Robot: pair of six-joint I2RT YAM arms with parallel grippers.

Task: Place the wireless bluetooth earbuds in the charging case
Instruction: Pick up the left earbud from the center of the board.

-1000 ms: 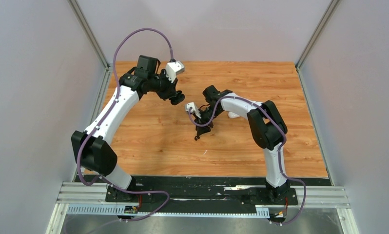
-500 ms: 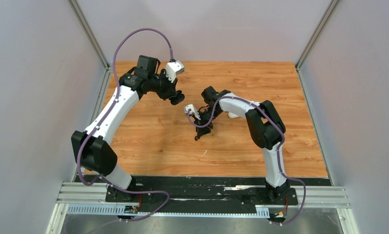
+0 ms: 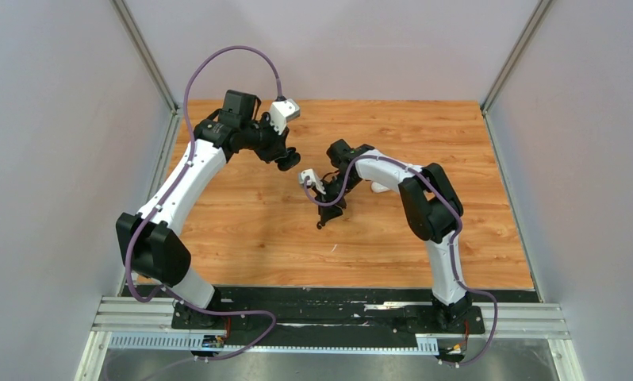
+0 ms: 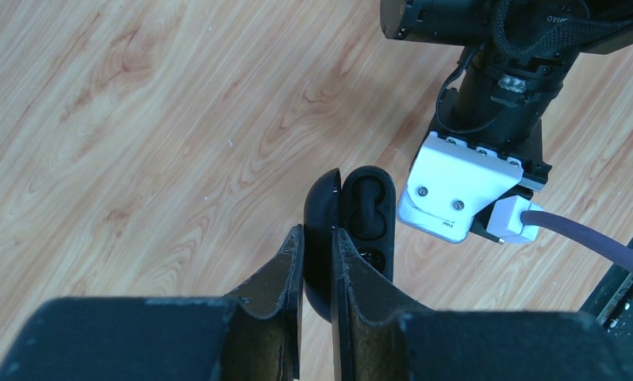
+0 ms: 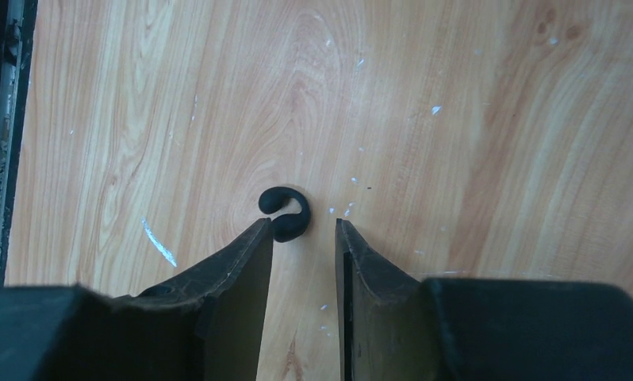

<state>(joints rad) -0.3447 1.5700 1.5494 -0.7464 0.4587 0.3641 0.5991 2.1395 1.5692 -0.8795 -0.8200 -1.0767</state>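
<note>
My left gripper (image 4: 317, 234) is shut on the lid of an open black charging case (image 4: 367, 214) and holds it above the table; its earbud wells look dark. In the top view the left gripper (image 3: 285, 161) is at the back centre. My right gripper (image 5: 304, 230) is open and points down at the table, with a small black hook-shaped earbud (image 5: 285, 214) lying just past its tips, close to the left finger. In the top view the right gripper (image 3: 324, 219) is low near the table's middle. No other earbuds show.
A white rounded object (image 3: 377, 187) lies partly hidden behind the right forearm. The right arm's white wrist camera (image 4: 460, 186) hangs close beside the held case. A white scratch (image 5: 159, 242) marks the wooden table (image 3: 250, 230). Grey walls enclose the sides.
The right gripper has edged slightly to the left near the table. The left arm with the case has not visibly moved.
</note>
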